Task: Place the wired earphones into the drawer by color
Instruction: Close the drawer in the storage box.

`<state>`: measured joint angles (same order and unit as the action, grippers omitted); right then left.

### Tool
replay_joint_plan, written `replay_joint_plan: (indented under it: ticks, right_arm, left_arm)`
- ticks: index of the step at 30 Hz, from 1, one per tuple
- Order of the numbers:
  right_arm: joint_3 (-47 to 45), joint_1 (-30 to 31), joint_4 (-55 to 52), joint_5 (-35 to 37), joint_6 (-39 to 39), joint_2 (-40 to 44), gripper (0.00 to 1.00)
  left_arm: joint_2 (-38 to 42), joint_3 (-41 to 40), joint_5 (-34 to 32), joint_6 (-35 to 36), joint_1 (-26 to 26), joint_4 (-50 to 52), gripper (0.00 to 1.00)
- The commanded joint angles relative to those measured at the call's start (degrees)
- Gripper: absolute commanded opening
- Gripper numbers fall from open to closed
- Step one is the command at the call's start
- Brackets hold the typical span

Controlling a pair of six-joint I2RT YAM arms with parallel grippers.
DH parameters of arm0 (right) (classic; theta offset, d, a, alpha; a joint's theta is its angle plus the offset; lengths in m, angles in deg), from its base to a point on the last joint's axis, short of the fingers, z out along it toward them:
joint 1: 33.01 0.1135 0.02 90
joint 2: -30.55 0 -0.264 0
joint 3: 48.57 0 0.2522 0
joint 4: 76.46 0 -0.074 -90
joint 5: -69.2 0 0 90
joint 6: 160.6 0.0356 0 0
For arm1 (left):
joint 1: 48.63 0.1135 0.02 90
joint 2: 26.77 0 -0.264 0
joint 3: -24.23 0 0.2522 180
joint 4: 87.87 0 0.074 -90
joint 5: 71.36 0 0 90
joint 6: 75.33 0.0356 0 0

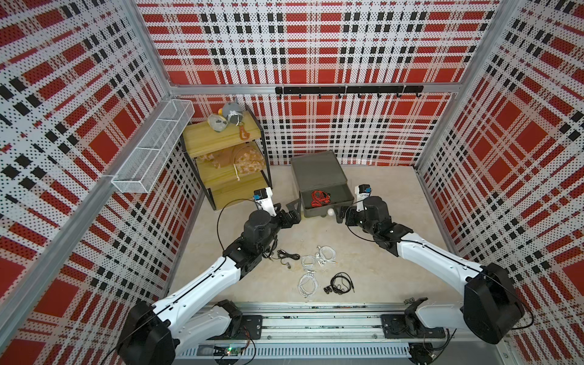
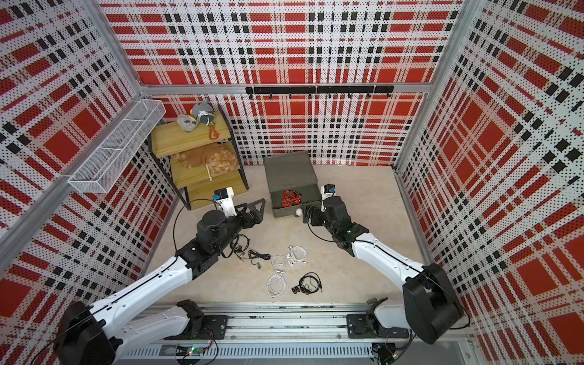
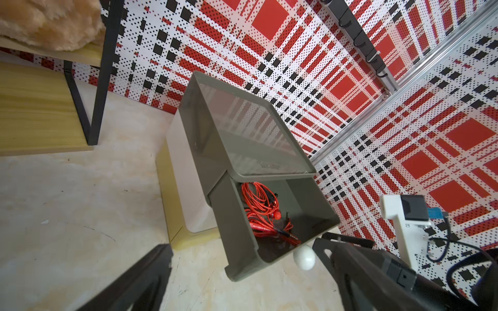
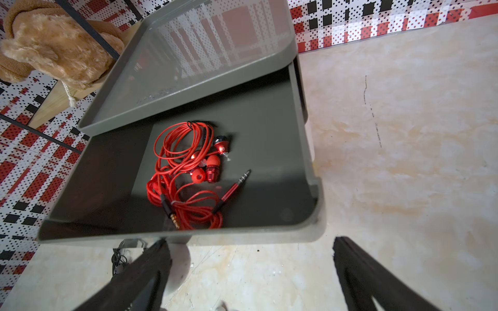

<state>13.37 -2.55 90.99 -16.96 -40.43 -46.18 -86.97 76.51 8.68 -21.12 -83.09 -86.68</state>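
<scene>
The drawer [image 1: 316, 170] stands at the back of the table, its dark grey top tier [image 4: 242, 234] pulled out. Red wired earphones [image 4: 188, 175] lie coiled inside it, also seen in the left wrist view [image 3: 261, 212]. White bundles [image 1: 327, 252] [image 1: 308, 284] and black bundles [image 1: 341, 282] [image 1: 287, 254] lie on the table near the arms. My right gripper [image 4: 250, 269] is open just in front of the tier, one finger beside its white knob [image 4: 177, 266]. My left gripper [image 1: 286, 208] is open and empty, left of the tier's front.
A yellow wooden shelf rack [image 1: 221, 158] with plush toys stands left of the drawer. A white wire basket [image 1: 151, 148] hangs on the left wall and a black hook rail [image 1: 347, 90] on the back wall. Below the grey tier sit a white tier [image 3: 186, 188] and a mustard one [image 3: 172, 223].
</scene>
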Motion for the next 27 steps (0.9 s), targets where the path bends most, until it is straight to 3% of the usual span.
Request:
replay_joint_plan:
  ticks: [1,27]
  right_arm:
    - [1.85,-0.35,1.07,1.31,1.12,-1.44,1.0]
    - [13.15,-0.73,1.05,5.61,3.31,-13.52,1.0]
  left_arm:
    - [0.7,-1.42,0.1,0.19,0.44,-2.38,0.99]
    - [2.25,-6.44,2.92,0.72,0.88,-6.65,0.99]
